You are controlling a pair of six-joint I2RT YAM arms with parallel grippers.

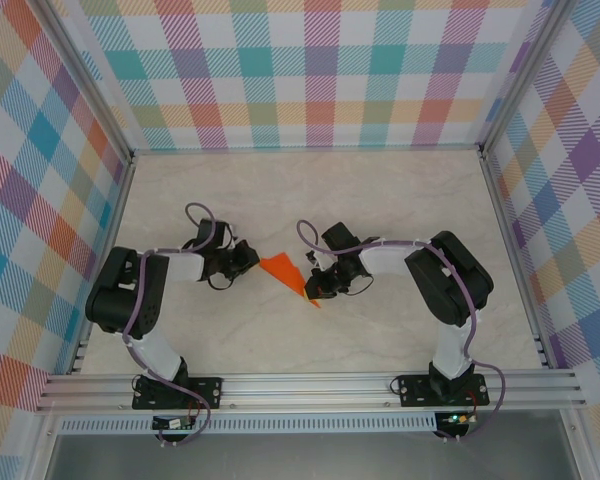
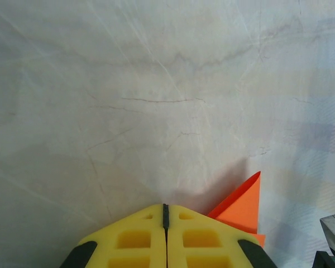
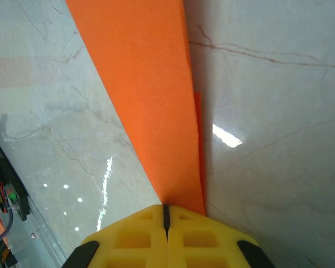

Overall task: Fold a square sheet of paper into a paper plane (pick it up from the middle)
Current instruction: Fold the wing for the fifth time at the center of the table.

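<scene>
Top external view: the orange paper plane [image 1: 283, 272] is lying mid-worktop [image 1: 380, 200], somewhat nearer the near edge, between the two grippers. It is showing as a small folded wedge, its narrow tip pointing toward the near edge. The left gripper [image 1: 246, 258] is sitting just beside its left corner and the right gripper [image 1: 316, 286] over its right end.

Right wrist view is adding detail: a long tapering orange face, with a second layer peeking along its right edge, is running in under closed fingers (pinching or merely resting on it, cannot tell).

Left wrist view: the fingers are closed together, and a pointed orange corner is rising just beside them.
</scene>
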